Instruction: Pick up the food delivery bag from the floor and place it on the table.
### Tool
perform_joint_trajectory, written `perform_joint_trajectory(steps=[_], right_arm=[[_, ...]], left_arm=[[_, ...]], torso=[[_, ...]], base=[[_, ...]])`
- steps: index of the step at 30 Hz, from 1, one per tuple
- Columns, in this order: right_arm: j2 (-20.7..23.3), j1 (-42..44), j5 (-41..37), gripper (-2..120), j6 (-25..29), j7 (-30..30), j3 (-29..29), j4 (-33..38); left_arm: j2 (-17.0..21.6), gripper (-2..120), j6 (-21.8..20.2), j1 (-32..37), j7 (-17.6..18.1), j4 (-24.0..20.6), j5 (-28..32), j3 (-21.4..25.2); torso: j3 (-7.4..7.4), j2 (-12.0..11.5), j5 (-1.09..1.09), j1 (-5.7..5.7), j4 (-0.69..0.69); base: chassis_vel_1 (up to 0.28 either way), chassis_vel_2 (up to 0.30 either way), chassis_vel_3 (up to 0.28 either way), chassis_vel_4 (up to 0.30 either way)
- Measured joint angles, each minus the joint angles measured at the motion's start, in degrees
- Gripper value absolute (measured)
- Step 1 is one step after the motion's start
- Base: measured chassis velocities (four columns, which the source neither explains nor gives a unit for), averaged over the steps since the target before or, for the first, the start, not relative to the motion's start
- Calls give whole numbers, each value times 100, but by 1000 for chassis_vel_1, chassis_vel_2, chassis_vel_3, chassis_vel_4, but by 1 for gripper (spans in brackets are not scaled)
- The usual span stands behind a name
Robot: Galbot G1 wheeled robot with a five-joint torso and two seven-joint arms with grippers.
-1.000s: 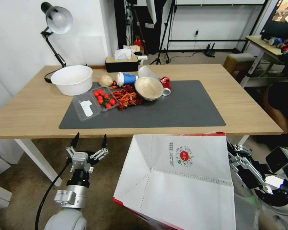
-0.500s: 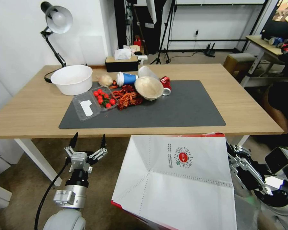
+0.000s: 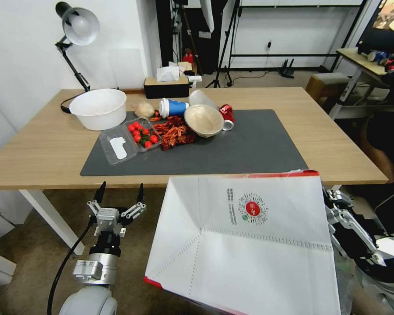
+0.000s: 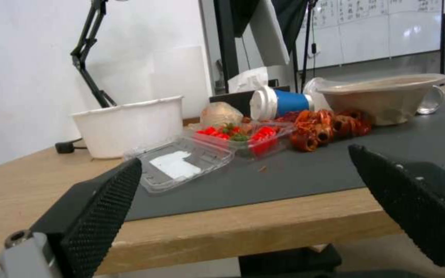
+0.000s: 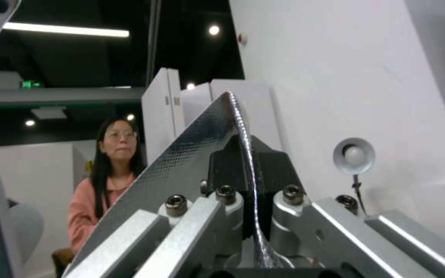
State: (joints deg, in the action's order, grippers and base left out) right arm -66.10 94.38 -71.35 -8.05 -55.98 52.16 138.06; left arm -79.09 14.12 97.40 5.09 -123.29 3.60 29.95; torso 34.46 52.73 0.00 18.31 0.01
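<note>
Holding the bag (image 3: 249,249) by its foil rim, right claw (image 5: 245,193) clamped; light, floppy paper. Left claw (image 3: 119,199) spread, idle below desk (image 3: 337,148).

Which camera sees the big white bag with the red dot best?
The head view: the boxy white paper bag shows its white side and round red logo, lifted off the floor. The right wrist view shows just its silver foil edge pinched in the right hand. The left wrist view looks at the table instead.
</note>
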Motion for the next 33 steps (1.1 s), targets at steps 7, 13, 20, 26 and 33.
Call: perform_joint_trajectory(steps=[7,13,20,26,33], right_arm=[[89,-50,-217,0,238,605,29,143],[318,-271,-513,0,373,1313,182,297],[516,-654,-686,0,595,2080,105,404],[745,-947,-741,0,747,2667,22,414],[1039,-1278,-843,0,896,3335,3,394]], left_arm=[[42,100,-9,-57,4,65,0,-49],[100,100,-19,-105,-13,135,-1,-88],[120,100,-23,-88,-9,148,-30,-90],[119,100,-33,-72,-8,140,-81,-103],[90,100,-34,-63,-7,141,-130,-134]], torso=[[-2,-4,0,-1,0],[-4,-7,0,-2,-1],[-5,-10,0,-4,1],[-6,-11,0,-4,0],[-7,-12,0,-5,1]], base=[[0,0,0,0],[0,0,0,0],[0,0,0,0],[0,0,0,0],[0,0,0,0]])
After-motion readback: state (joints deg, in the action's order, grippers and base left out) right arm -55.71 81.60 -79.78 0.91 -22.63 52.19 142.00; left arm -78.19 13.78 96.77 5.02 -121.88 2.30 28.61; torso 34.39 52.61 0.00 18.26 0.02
